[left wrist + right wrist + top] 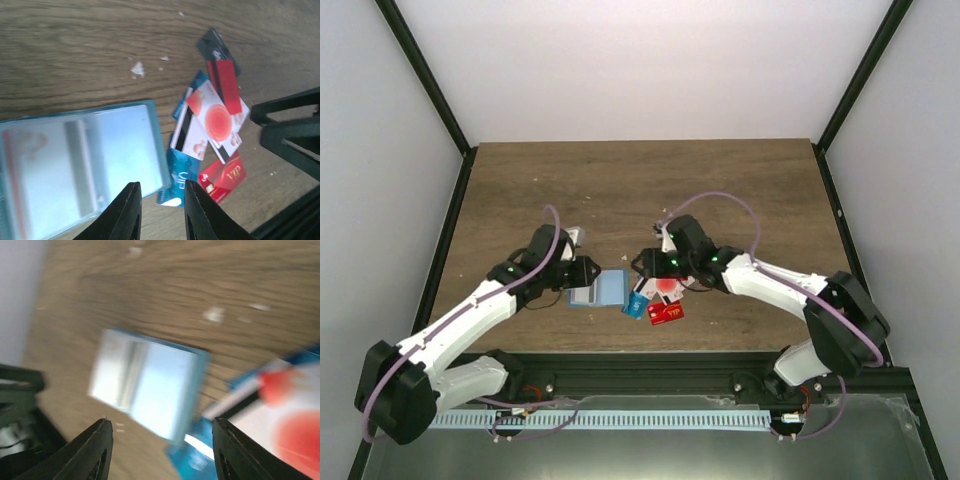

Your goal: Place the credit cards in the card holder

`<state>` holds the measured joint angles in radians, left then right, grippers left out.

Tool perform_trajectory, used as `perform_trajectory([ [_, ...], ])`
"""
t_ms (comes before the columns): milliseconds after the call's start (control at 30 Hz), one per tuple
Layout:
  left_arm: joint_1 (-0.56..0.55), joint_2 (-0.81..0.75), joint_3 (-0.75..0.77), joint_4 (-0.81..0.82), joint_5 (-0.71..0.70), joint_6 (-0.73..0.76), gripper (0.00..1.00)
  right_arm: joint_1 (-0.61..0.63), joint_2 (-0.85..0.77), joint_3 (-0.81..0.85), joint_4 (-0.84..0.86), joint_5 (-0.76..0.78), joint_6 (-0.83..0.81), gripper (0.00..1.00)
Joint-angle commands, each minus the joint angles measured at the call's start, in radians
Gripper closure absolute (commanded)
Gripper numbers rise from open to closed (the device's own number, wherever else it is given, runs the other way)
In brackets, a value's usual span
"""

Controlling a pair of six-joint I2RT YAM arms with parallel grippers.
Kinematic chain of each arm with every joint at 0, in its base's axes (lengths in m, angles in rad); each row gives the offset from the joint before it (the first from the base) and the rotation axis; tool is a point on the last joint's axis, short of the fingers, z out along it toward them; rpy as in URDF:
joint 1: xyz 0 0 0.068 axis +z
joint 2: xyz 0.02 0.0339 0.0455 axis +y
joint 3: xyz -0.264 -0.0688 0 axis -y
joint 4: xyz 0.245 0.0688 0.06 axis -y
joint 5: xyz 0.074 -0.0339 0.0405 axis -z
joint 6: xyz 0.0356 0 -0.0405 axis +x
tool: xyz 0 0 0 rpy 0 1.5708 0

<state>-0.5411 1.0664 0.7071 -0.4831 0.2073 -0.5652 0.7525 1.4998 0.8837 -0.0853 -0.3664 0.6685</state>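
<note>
Clearly, red card (222, 177) reads "VIP"; left claw (162, 189) slightly, right claw (161, 424) widely open, empty.

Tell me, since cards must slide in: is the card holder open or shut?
Open: the card holder lies spread flat, pale inside facing up.

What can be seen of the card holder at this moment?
The card holder is a flat, squarish teal-blue wallet lying open on the wooden table, with its pale grey, glossy-looking slotted inside facing up. It sits between the two arms, just left of the loose credit cards. A teal card lies against one corner. The left hand hangs over its near edge, fingers slightly apart and gripping nothing; it does not touch the holder. What the slots hold is too blurred to read.
</note>
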Motion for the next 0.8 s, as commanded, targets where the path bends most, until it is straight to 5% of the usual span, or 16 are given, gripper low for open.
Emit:
perform_trajectory([
  [0,-0.057,0.067,-0.019,0.154,0.083,0.001,0.73,-0.015,-0.035,-0.075,-0.208,0.289,-0.022,0.44],
  [333,-0.262,0.374,0.049,0.331,0.119,0.019,0.71,0.005,-0.095,-0.223,-0.307,0.324,0.083,0.45],
  [767,-0.359,0.654,0.142,0.359,0.117,0.081,0.73,0.034,-0.179,-0.418,-0.103,0.161,0.204,0.49],
])
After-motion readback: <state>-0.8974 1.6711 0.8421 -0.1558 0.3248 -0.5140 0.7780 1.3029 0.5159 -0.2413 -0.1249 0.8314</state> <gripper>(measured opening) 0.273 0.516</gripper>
